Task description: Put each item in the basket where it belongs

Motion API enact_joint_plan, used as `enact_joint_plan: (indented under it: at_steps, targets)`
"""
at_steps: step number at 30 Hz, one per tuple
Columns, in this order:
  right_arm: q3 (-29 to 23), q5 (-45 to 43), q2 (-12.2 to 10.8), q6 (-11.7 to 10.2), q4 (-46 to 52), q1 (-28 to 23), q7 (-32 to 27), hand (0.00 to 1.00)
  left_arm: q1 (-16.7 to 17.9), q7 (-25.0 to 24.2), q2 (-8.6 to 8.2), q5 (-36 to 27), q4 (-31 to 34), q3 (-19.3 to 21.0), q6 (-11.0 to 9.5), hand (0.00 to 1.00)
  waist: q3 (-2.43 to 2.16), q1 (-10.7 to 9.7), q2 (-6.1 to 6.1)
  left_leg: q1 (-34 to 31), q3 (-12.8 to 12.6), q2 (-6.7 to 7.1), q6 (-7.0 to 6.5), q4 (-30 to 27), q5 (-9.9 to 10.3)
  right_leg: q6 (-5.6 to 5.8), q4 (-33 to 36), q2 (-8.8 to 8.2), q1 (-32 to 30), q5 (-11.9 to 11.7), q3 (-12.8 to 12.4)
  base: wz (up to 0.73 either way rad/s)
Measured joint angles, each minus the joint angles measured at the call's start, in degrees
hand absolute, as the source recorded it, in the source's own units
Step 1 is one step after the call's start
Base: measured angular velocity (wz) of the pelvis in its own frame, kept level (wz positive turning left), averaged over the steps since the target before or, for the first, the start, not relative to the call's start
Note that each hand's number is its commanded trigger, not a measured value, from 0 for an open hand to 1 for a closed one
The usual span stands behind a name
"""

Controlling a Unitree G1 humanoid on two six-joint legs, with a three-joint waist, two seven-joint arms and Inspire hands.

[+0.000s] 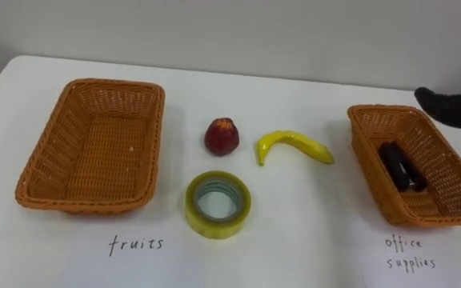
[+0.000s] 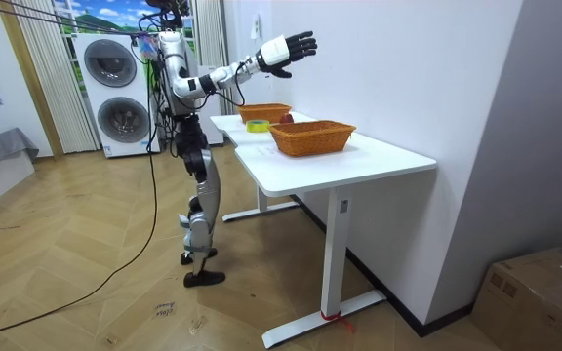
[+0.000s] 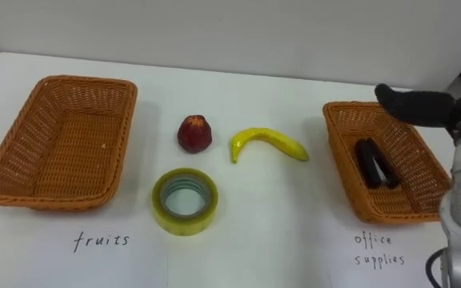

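An empty wicker basket (image 1: 30, 180) stands at the table's left. The wicker basket (image 1: 366, 152) at the right holds a black office item (image 1: 401, 166). Between them lie a red apple (image 1: 222, 136), a yellow banana (image 1: 294, 145) and, nearer me, a yellow tape roll (image 1: 217, 204). My right hand (image 1: 450, 106) hovers above the right basket's far corner, open, its dark fingers stretched out and holding nothing. In the room view that right hand (image 2: 289, 49) is raised high over the table with its fingers spread.
The white table (image 2: 359, 161) stands against a wall, and I stand at its long side. A handwritten label (image 1: 136, 243) lies in front of each basket. Washing machines (image 2: 117, 93) are behind me, and a cardboard box (image 2: 544, 292) sits on the floor.
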State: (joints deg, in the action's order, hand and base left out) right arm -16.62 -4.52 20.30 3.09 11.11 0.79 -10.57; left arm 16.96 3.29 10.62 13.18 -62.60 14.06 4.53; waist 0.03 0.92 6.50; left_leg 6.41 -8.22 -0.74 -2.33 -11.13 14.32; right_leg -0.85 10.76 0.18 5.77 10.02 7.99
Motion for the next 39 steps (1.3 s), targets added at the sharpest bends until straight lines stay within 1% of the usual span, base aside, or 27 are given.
enact_joint_plan:
  at_steps: [2, 6, 9, 11, 13, 15, 17, 19, 20, 25, 27, 29, 30, 32, 33, 35, 39]
  targets:
    - [0.1, 0.8, 0.0, 0.0, 0.2, 0.5, 0.3, 0.00, 0.0, -0.1, 0.00, 0.1, 0.2, -0.9, 0.0, 0.00, 0.05, 0.8, -0.37, -0.1, -0.3, 0.01, -0.01, 0.1, 0.0, 0.01, 0.0, -0.03, -0.1, 0.0, 0.0, -0.05]
    - [0.5, 1.8, 0.0, 0.0, 0.3, 0.8, 1.6, 0.00, 0.1, -0.3, -0.17, 0.3, 0.3, -1.0, 0.1, 0.00, 0.09, 1.1, -1.11, -0.4, 0.3, 0.10, -0.01, 0.0, 0.0, 0.01, 0.0, -0.06, -0.2, 0.0, 0.3, 0.06]
    - [3.2, 1.9, 0.0, 0.1, 0.6, 1.5, 2.1, 0.00, 0.2, 0.1, -0.58, 0.3, 0.4, -1.2, 0.3, 0.00, 0.00, 1.4, -2.24, -0.8, 0.6, 0.08, -0.01, -0.2, 0.0, 0.01, 0.0, -0.10, -0.4, 0.0, 0.8, 0.06]
    - [5.4, 1.8, -0.1, 0.2, 1.4, 1.5, 2.2, 0.00, 0.3, 0.3, -0.65, 0.3, 0.7, -2.0, 0.5, 0.00, -0.15, 1.7, -2.48, -0.9, 0.8, 0.07, 0.00, -0.2, 0.0, 0.01, 0.0, -0.16, -0.4, 0.0, 1.0, 0.03]
    - [7.2, 1.8, -0.1, 0.2, 1.5, 1.6, 2.5, 0.00, 0.2, 0.6, -0.65, 0.3, 0.7, -2.5, 0.5, 0.00, -0.19, 2.2, -2.84, -0.9, 0.8, 0.06, 0.01, -0.3, 0.0, 0.01, 0.0, -0.26, -0.3, 0.0, 1.4, 0.04]
    - [8.2, 1.9, -0.1, 0.6, 1.4, 1.6, 3.1, 0.00, 0.2, 0.9, -0.66, 0.3, 0.7, -2.5, 0.6, 0.00, -0.17, 2.7, -2.85, -0.9, 1.1, 0.07, 0.02, -0.4, 0.0, 0.02, 0.0, -0.57, -0.2, 0.0, 1.7, 0.09]
    - [9.2, 2.0, -0.1, 0.8, 1.4, 1.6, 3.5, 0.00, 0.3, 1.0, -0.66, 0.1, 0.7, -3.4, 1.4, 0.00, -0.10, 3.0, -2.64, -1.0, 1.9, 0.18, 0.00, -0.7, 0.0, 0.06, 0.1, -0.68, 0.1, 0.0, 2.5, 0.17]
    - [10.0, 2.0, -0.1, 0.8, 1.4, 1.6, 4.1, 0.00, 0.4, 1.0, -0.64, 0.0, 0.7, -4.0, 1.8, 0.00, -0.12, 3.5, -2.41, -1.1, 2.3, 0.27, -0.04, -0.7, 0.0, 0.06, 0.1, -0.81, 0.2, 0.0, 3.2, 0.14]
    - [10.8, 2.0, -0.1, 0.8, 1.4, 1.6, 4.5, 0.00, 0.4, 0.9, -0.58, -0.1, 0.7, -4.5, 1.9, 0.00, 0.03, 3.9, -2.42, -1.3, 2.4, 0.29, -0.05, -1.0, 0.0, 0.06, 0.1, -0.87, 0.2, 0.0, 3.4, 0.11]
    - [14.9, 1.6, -0.3, 0.9, -0.2, 1.6, 8.0, 0.00, -0.4, -0.3, -0.59, 0.1, 0.7, -7.6, 2.0, 0.00, 0.08, 4.3, -2.02, -2.3, 4.0, 0.71, -0.29, -1.8, -0.1, 0.07, 0.0, -1.09, 0.3, 0.0, 4.9, 0.16]
    - [17.3, 1.5, -0.3, 1.5, -0.3, 1.6, 9.4, 0.00, -0.5, -0.6, -0.53, 0.1, 0.7, -7.6, 2.4, 0.00, 0.09, 4.7, -1.99, -2.4, 4.0, 0.70, -0.31, -1.8, -0.2, 0.07, 0.0, -1.23, 0.3, 0.0, 4.9, 0.04]
    - [20.1, 1.4, -0.4, 2.0, -1.4, 1.6, 11.3, 0.00, -0.9, -0.7, -0.45, 0.0, 0.7, -7.6, 2.8, 0.00, 0.15, 5.7, -1.94, -2.3, 4.0, 0.66, -0.26, -1.8, -0.2, 0.07, 0.0, -1.20, 0.3, 0.0, 4.9, 0.00]
    - [20.5, 1.4, -0.5, 2.1, -1.9, 1.6, 11.7, 0.00, -1.1, -0.8, -0.48, 0.0, 0.7, -7.7, 2.8, 0.00, 0.15, 5.8, -1.93, -2.3, 4.0, 0.66, -0.26, -1.8, -0.2, 0.07, 0.0, -1.20, 0.3, 0.0, 4.9, 0.00]
    - [21.9, 0.6, -0.6, 3.1, -3.3, 1.6, 12.6, 0.00, -1.4, -1.2, -0.50, 0.0, 0.7, -7.8, 3.1, 0.00, 0.19, 6.5, -2.00, -2.3, 4.1, 0.68, -0.27, -1.8, -0.2, 0.07, 0.0, -1.20, 0.3, 0.0, 4.9, 0.02]
    - [22.2, 0.1, -0.6, 3.2, -3.6, 1.6, 12.8, 0.00, -1.4, -1.2, -0.50, 0.0, 0.7, -7.8, 3.2, 0.00, 0.22, 6.8, -2.02, -2.3, 4.1, 0.68, -0.28, -1.8, -0.2, 0.08, 0.0, -1.18, 0.3, 0.0, 5.0, 0.00]
    - [22.6, -0.9, -0.9, 3.4, -4.3, 1.6, 13.4, 0.00, -1.7, -1.2, -0.50, 0.0, 0.7, -8.3, 3.9, 0.00, 0.43, 7.3, -2.03, -2.4, 4.2, 0.69, -0.28, -1.8, -0.2, 0.08, 0.0, -1.18, 0.3, 0.0, 5.1, 0.02]
    - [22.7, -1.1, -1.5, 3.4, -6.6, 1.6, 15.0, 0.00, -1.7, -1.5, -0.52, 0.0, 0.6, -8.7, 4.2, 0.00, 0.53, 7.3, -1.82, -2.4, 4.4, 0.67, -0.28, -1.7, -0.2, 0.08, 0.0, -1.19, 0.3, 0.0, 5.1, 0.02]
